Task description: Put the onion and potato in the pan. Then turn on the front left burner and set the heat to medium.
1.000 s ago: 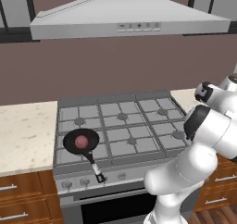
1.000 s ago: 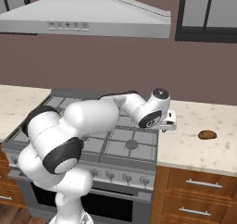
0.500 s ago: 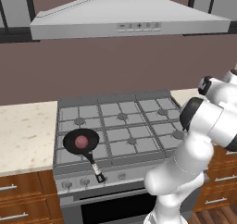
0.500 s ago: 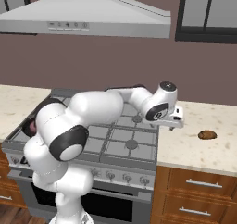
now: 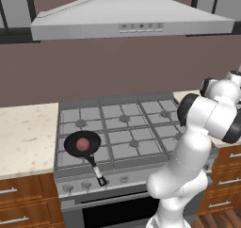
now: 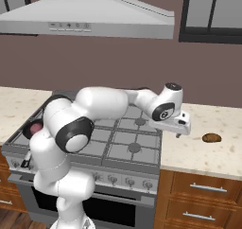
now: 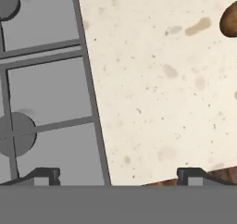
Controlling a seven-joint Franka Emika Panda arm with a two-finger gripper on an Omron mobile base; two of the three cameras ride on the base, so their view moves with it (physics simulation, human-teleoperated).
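Jaws spread wide, empty, over the desk (image 6: 198, 157) edge beside the stove (image 6: 127, 147); potato (image 6: 211, 138) lies beyond them, cut off in hand view.

Arm: white, dark-jointed, single. In the right base view it rises at 7 o'clock, bends at a dark elbow and reaches toward 3 o'clock, forearm near level. Wrist: turned downward. Claw (image 6: 178, 133): points down, fingers parted to full spread, nothing between them. In the hand view the two dark fingertips (image 7: 44, 175) stand well apart at 6 o'clock, the claw (image 7: 118, 177) empty.
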